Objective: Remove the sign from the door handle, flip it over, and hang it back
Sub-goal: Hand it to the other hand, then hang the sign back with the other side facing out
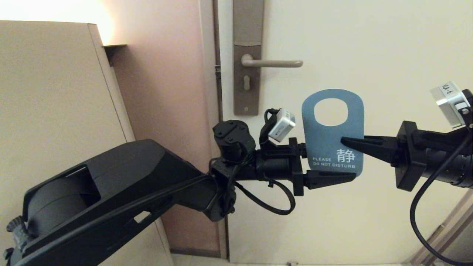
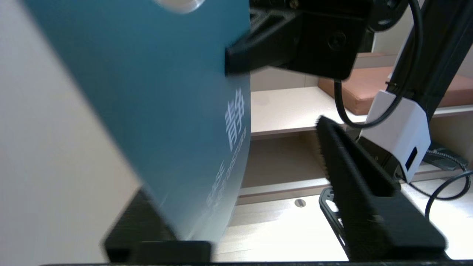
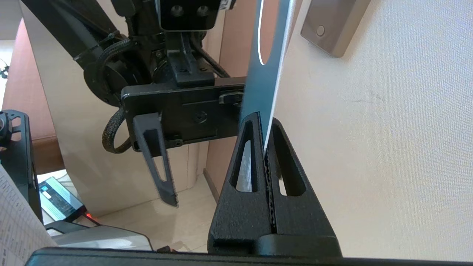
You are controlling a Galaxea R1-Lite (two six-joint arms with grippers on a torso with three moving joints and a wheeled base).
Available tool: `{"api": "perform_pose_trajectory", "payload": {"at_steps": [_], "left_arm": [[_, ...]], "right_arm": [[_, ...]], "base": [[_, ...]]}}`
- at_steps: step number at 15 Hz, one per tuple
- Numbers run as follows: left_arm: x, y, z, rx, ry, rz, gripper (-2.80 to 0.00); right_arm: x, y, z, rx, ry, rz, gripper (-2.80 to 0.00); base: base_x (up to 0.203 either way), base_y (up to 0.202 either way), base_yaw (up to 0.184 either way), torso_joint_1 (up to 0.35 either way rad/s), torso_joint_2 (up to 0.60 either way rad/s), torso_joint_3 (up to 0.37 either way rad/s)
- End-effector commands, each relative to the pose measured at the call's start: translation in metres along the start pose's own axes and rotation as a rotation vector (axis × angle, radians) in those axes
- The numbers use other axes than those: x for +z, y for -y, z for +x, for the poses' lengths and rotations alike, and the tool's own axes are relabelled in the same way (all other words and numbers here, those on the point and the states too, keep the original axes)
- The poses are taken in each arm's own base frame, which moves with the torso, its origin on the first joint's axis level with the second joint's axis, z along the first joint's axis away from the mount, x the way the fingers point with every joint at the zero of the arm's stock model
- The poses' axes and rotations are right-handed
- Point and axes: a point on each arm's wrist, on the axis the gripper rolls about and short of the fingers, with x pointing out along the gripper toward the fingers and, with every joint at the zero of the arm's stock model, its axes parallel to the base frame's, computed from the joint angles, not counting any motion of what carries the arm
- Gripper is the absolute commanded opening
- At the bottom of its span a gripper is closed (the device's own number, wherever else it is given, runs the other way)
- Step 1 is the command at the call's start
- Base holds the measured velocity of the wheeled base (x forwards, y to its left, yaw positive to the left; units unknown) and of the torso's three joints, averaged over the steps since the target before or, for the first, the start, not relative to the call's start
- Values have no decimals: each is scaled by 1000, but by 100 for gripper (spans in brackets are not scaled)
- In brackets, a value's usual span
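The sign [image 1: 332, 133] hangs upright in the air in front of the door, below and to the right of the door handle [image 1: 271, 63]. Its blue face with white text is towards the head camera. My right gripper [image 1: 345, 142] reaches in from the right and is shut on the sign's right edge; the pinch on the thin sign [image 3: 264, 74] shows plainly at my right gripper [image 3: 266, 127]. My left gripper [image 1: 342, 162] is open around the sign's lower left part. One of its fingers [image 1: 330, 178] is in front of the sign [image 2: 147, 92]; the other is hidden behind it.
The handle sits on a tall brown-grey lock plate [image 1: 247, 85] with a keyhole, at the cream door's [image 1: 388, 55] left edge. A beige cabinet [image 1: 55, 111] stands on the left. A bench with a brown cushion [image 2: 369, 88] shows in the left wrist view.
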Motion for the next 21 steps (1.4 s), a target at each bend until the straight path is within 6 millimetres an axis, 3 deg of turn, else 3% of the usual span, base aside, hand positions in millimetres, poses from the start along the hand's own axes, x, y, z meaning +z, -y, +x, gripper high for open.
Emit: {"api": "perform_pose_trajectory", "payload": {"at_steps": [1, 7, 12, 21], "left_arm": [[1, -2, 0, -3, 4, 7, 0], [-3, -15, -31, 71, -15, 1, 0], [-10, -11, -50, 100, -19, 1, 0], [21, 3, -62, 122, 5, 59, 0]], "right_arm": [[4, 1, 0, 4, 12, -10, -280], [7, -1, -3, 2, 22, -16, -280], [8, -3, -5, -2, 24, -18, -280], [6, 11, -18, -180, 2, -5, -280]], "base": [[0, 0, 0, 0, 0, 0], [0, 0, 0, 0, 0, 0], [0, 0, 0, 0, 0, 0], [0, 0, 0, 0, 0, 0]]}}
